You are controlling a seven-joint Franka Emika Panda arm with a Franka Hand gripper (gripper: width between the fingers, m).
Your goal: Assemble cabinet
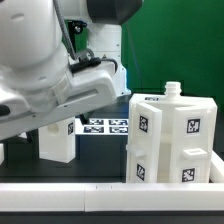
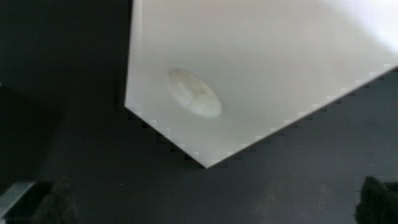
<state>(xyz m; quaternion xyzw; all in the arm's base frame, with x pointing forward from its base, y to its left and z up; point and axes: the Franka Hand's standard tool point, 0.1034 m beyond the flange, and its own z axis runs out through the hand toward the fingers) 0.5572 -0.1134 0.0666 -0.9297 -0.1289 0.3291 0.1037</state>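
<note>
The cabinet body point(image 1: 172, 138) stands on the black bench point(image 1: 105, 152) at about four o'clock in the exterior view, a white boxy piece whose two doors stand ajar, with a short round peg point(image 1: 172, 91) rising from its top. Whether anything lies inside it cannot be told from here. Its faces carry small square black-and-white tags point(image 1: 192, 127), at least four of them visible; they show coded patterns only, with no readable letters or brand.

A second, smaller white block point(image 1: 58, 142) stands well apart from the body, at about eight o'clock, also bearing a tag on its side. Between the two, farther back near the centre, the marker board point(image 1: 105, 126) lies flat on the bench with its row of tags. A low white rail point(image 1: 100, 190) crosses the view at six o'clock.

The arm point(image 1: 45, 70) fills the sector from nine to twelve o'clock, its bulky white housing slanting down toward the centre.

In the wrist view, the smaller white block stands on the dark surface in front of the camera, one corner pointing down the picture, with a faint oval dimple point(image 2: 196, 92) on its face. The pincer point(image 2: 199, 200) stands wide, its two dark fingertips point(image 2: 25, 198) barely showing at the picture's lower corners, clasping nothing and clear of the block.
</note>
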